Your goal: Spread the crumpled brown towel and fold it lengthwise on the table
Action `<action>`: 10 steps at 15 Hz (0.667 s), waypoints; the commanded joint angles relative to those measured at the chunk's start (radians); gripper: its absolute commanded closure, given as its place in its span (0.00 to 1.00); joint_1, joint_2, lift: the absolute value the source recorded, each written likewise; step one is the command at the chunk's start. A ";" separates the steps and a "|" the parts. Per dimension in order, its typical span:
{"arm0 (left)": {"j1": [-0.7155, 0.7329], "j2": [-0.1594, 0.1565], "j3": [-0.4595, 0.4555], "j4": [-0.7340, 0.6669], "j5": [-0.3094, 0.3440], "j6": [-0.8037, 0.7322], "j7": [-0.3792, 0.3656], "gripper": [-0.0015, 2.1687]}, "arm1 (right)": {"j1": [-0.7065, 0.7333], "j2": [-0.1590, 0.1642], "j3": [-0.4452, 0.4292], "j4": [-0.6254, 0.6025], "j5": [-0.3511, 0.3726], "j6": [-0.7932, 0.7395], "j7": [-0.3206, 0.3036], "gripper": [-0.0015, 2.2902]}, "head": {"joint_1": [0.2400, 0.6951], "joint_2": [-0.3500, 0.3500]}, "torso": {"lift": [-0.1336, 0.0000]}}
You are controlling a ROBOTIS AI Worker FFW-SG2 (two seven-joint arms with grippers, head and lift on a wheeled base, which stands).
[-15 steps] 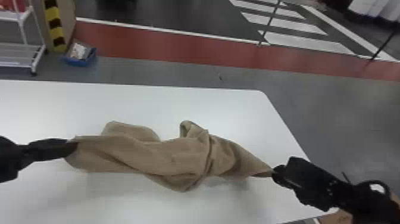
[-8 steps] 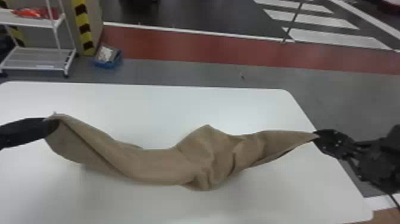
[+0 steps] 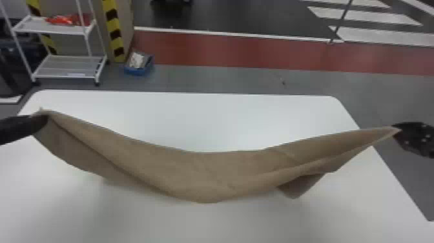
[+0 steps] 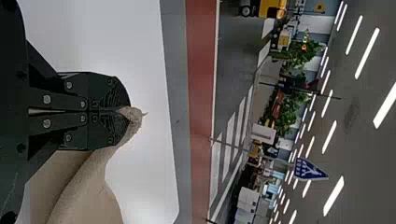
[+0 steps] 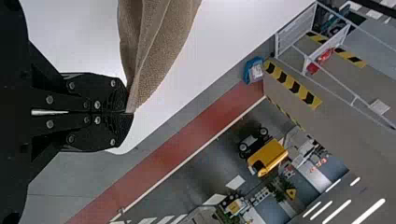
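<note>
Stretched between both grippers, the brown towel [image 3: 206, 171] hangs in a shallow curve over the white table, with a small flap drooping on its right part. My left gripper [image 3: 42, 121] holds its left corner in the head view; in the left wrist view the left gripper [image 4: 127, 112] is shut on the towel [image 4: 93, 186], a bit of cloth poking past the tips. At the head view's right, my right gripper [image 3: 396, 129] has the opposite corner. The right wrist view has the right gripper [image 5: 128, 112] shut on the tip of the towel [image 5: 159, 51].
The white table [image 3: 200, 119] lies beneath the towel, its far edge and rounded back corners visible. Beyond it on the floor are a white rack [image 3: 69, 66], a striped post [image 3: 113, 30] and a blue bin [image 3: 139, 64].
Both grippers have moved apart, and the towel has gone from bunched and twisted to drawn out long and smoother. The head view now takes in more of the table's far left corner.
</note>
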 commanded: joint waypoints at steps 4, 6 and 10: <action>-0.099 0.042 0.061 0.030 0.001 0.180 -0.014 0.63 | -0.040 -0.037 -0.076 -0.017 -0.080 0.124 -0.033 0.65 | 1.00 0.29 | 0.08; -0.101 0.048 0.117 0.001 0.015 0.216 -0.061 0.63 | -0.017 -0.017 -0.107 -0.038 -0.099 0.109 -0.030 0.65 | 1.00 0.29 | 0.08; -0.092 0.090 0.225 -0.075 0.007 0.250 -0.216 0.63 | 0.012 0.015 -0.242 -0.097 -0.214 0.090 0.024 0.65 | 0.99 0.30 | 0.08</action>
